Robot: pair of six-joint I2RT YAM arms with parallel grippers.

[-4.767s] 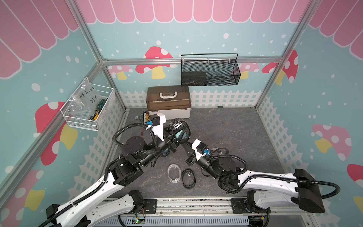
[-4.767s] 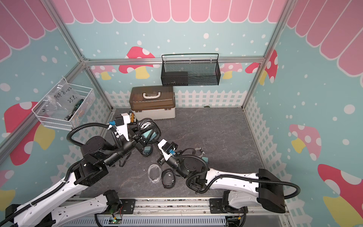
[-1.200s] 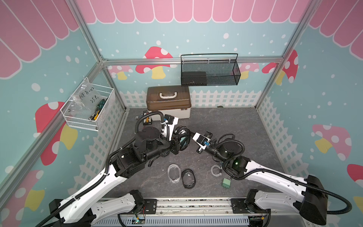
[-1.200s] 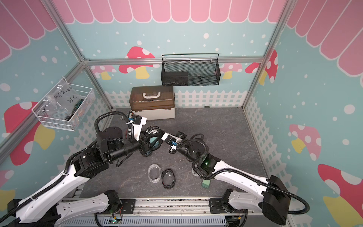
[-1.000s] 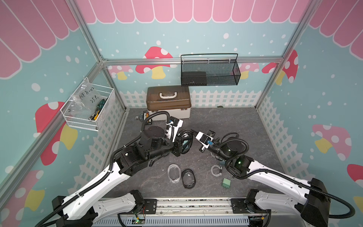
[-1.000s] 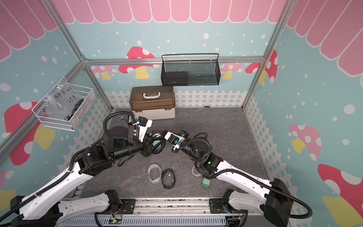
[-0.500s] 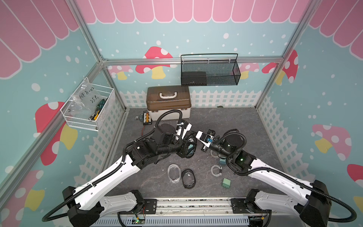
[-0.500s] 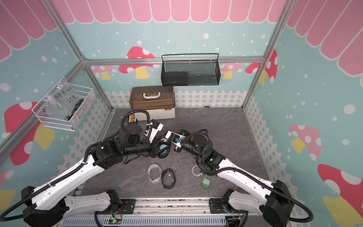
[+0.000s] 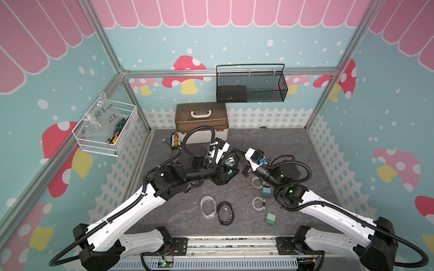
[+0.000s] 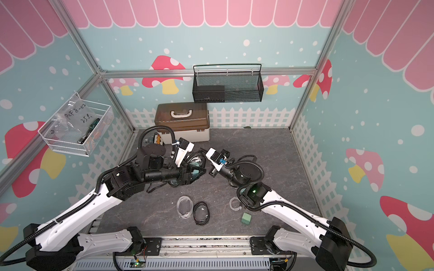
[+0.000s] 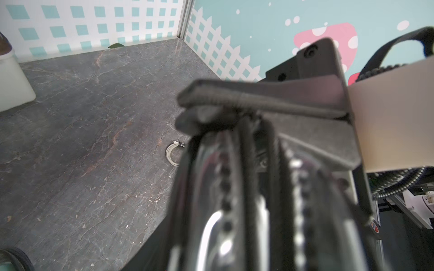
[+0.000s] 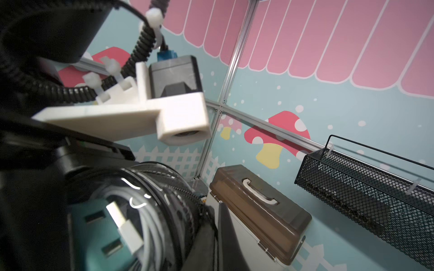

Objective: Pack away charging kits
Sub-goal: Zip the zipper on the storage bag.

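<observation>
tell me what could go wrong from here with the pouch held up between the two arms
1. The right end effector pinches only the rim of the black-rimmed pouch. If the left end effector lets go, the pouch may swing or slip and, if its zip is open, spill its teal adapter and cable.
2. A loose cable and loose adapter lie under the right arm, which could sweep them aside.

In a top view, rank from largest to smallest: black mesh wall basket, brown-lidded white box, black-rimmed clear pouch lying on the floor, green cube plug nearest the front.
Black mesh wall basket (hangs higher, so only apparently bigger)
Brown-lidded white box
Black-rimmed clear pouch
Green cube plug
</observation>
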